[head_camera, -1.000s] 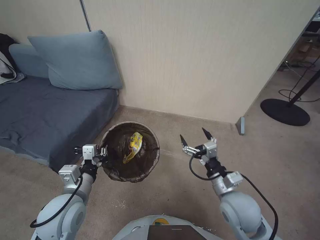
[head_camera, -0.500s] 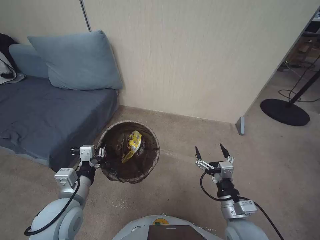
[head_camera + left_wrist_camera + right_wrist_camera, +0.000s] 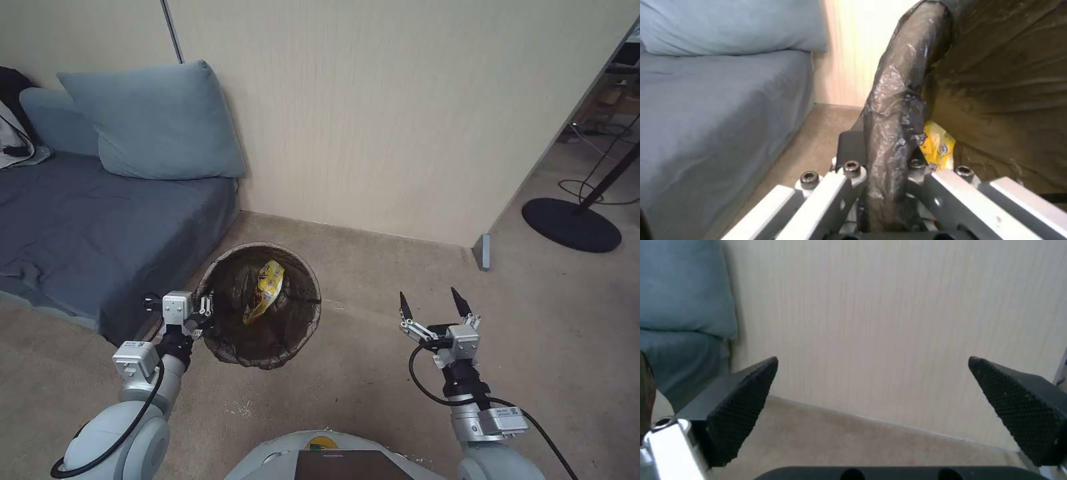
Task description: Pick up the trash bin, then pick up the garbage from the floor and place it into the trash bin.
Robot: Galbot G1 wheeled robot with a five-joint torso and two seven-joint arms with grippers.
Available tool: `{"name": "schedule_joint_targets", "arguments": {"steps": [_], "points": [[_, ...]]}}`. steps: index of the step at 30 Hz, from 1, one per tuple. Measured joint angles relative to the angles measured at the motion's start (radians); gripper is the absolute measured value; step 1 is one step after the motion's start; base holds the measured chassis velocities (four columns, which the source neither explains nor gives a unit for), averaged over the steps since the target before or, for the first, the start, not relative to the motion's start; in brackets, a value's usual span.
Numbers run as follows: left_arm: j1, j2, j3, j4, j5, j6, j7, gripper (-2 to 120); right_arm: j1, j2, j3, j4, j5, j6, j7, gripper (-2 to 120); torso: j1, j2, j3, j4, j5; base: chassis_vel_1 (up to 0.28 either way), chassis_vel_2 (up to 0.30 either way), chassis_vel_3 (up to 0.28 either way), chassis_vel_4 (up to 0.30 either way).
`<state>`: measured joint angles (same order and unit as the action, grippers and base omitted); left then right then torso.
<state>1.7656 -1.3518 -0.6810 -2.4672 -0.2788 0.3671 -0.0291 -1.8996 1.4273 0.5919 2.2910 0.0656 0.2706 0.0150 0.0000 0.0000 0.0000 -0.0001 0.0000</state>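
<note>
We see our left claw (image 3: 208, 308) clamped on the near-left rim of the small round trash bin lined with a dark brown-black plastic bag (image 3: 230, 347); in the left wrist view the folded bag edge (image 3: 893, 133) runs between the metal fingers (image 3: 853, 173). Inside the bin lies a crumpled yellow snack wrapper (image 3: 265, 290), also seen past the rim from the left wrist (image 3: 939, 149). The bin sits over beige carpet floor (image 3: 360, 380), just beside a low grey-blue bed (image 3: 87, 233) with a blue cushion (image 3: 153, 120). Our right claw (image 3: 432, 304) hovers well apart to the bin's right, its black textured fingertips (image 3: 742, 406) spread wide and holding nothing, facing the cream wall (image 3: 400, 113).
</note>
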Motion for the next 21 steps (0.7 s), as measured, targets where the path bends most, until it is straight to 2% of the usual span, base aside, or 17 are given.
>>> {"name": "schedule_joint_targets", "arguments": {"steps": [21], "points": [[0.025, -0.006, -0.011, -0.012, 0.008, -0.022, 0.003, 2, -0.020, 0.009, 0.033, 0.006, 0.020, 0.017, -0.009, 100, 0.000, 0.000, 0.000, 0.0001, 0.0000, 0.041, 0.044, 0.045, 0.038]]}}
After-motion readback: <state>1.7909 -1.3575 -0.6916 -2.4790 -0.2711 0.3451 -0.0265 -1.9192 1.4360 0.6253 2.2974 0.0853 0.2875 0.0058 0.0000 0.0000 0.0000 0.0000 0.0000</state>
